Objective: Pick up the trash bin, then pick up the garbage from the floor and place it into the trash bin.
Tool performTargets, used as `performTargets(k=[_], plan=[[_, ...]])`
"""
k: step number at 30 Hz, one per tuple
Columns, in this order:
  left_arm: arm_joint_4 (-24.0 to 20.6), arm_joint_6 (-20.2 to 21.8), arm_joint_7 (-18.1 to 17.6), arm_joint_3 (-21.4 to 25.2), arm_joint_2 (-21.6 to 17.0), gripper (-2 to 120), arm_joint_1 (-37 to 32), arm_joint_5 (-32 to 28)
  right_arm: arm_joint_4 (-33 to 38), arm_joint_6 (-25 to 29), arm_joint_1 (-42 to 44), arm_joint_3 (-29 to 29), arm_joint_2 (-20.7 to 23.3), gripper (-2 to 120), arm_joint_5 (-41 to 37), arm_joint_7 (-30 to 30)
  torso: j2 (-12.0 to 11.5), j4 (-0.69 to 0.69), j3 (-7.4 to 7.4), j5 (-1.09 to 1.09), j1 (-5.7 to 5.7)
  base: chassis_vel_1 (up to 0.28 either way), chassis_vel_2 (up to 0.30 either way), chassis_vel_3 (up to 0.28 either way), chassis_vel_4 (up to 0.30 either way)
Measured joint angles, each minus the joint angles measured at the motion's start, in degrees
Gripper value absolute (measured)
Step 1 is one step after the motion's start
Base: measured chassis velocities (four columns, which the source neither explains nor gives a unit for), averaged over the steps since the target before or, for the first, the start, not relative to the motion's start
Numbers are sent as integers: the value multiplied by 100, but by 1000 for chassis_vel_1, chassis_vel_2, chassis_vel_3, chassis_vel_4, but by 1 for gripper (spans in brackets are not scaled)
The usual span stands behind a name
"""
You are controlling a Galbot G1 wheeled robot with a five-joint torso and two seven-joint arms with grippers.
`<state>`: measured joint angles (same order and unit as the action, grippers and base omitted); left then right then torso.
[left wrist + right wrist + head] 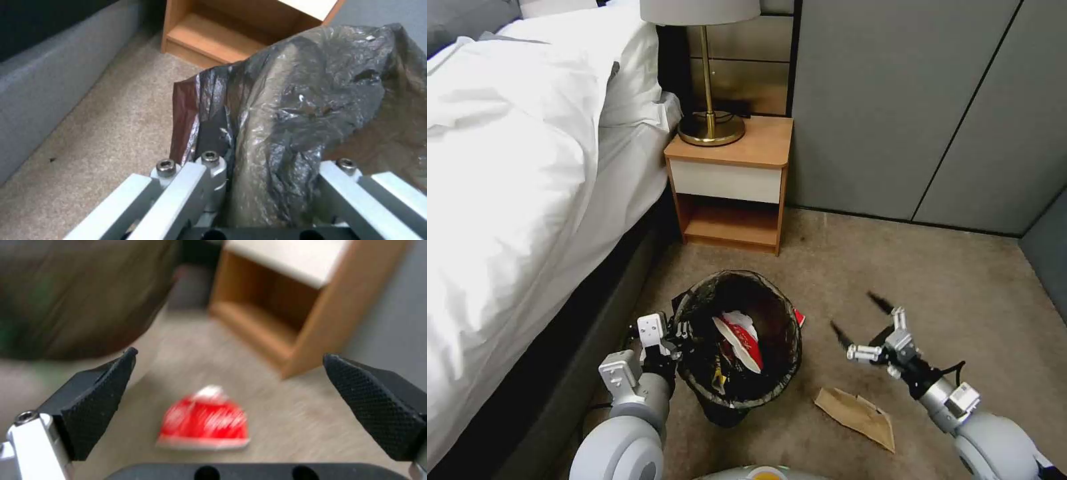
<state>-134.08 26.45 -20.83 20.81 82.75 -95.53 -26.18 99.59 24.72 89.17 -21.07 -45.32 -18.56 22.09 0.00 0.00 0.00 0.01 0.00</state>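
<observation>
To the right of the trash bin (pixel 740 340), I can see a red packet (pixel 799 317) only as a sliver past the right rim; my right wrist view shows it blurred on the carpet (pixel 960 280). Inside the bin lie a red-and-white packet (pixel 740 339) and something yellow I cannot identify. My left gripper (pixel 684 332) is clamped on the bag-covered rim. My right gripper (pixel 862 319) hovers wide apart, holding nothing, beside the bin and above a brown paper bag (pixel 856 413).
</observation>
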Motion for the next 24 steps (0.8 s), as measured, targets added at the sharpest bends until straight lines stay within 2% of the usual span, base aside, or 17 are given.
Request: performTargets(k=[5,9,12,19,24], plan=[[16,-14,-4,-1,25,83,-21,33,-712,294,-169,125,95,100,217,1080,0,-1,0,0,0,0,0,0,0],[20,-16,-4,0,35,83,-25,48,-993,424,-236,141,49,100,313,1451,0,-1,0,0,0,0,0,0,0],[38,-19,-6,-13,29,83,-5,53,-1487,600,-340,134,-80,100,478,1980,0,-1,0,0,0,0,0,0,0],[66,-19,-10,-48,-15,83,-5,48,-1908,610,-464,30,-244,100,594,2489,0,-1,0,-1,-1,0,0,0,0],[61,-18,-10,-56,-30,83,-17,45,-2244,611,-623,15,-347,100,674,2599,0,0,0,-1,0,0,0,0,0]])
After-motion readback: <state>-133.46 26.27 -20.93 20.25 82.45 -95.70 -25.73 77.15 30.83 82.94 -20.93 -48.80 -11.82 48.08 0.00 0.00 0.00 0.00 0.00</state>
